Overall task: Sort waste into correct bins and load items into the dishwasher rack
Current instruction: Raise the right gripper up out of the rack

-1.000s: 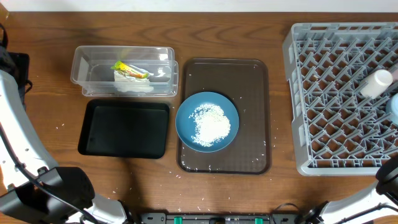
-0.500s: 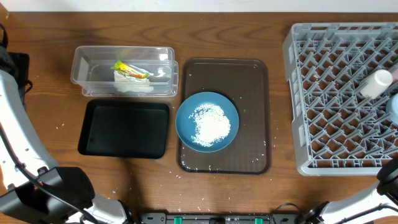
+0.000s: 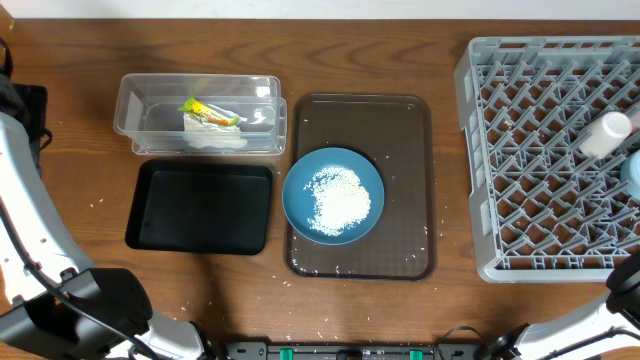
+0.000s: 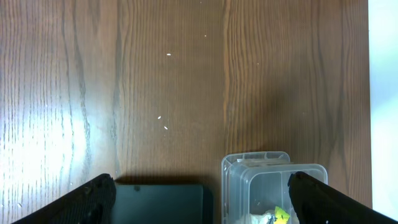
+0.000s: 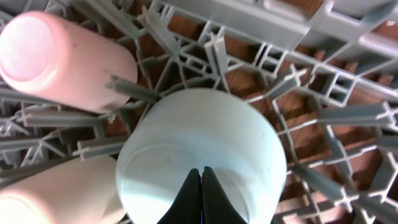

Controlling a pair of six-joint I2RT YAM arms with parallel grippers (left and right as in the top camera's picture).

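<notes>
The clear tub (image 3: 150, 118) holds the yellow-green wrapper (image 3: 208, 110) and white paper (image 3: 216, 139). The black tray (image 3: 200, 207) lies in front of it. The dark-blue dish (image 3: 300, 185) with a heap of rice (image 3: 340, 198) sits on the brown serving tray. The grey rack (image 3: 540, 160) holds a pale cup (image 3: 606, 133). In the right wrist view my right gripper (image 5: 201, 180) is shut, empty, over the upturned light-blue bowl (image 5: 205, 140), beside a pink cup (image 5: 62, 59) and a pale cup (image 5: 56, 193). My left gripper (image 4: 200, 180) is open to the left of the black tray (image 4: 161, 205) and tub (image 4: 273, 186). Chopsticks are out of view.
The brown serving tray (image 3: 400, 150) lies between the bins and the rack. Loose rice grains lie scattered on the wooden table (image 3: 380, 50) and on the tray. The white arm links run along the left edge and bottom right corner of the overhead view.
</notes>
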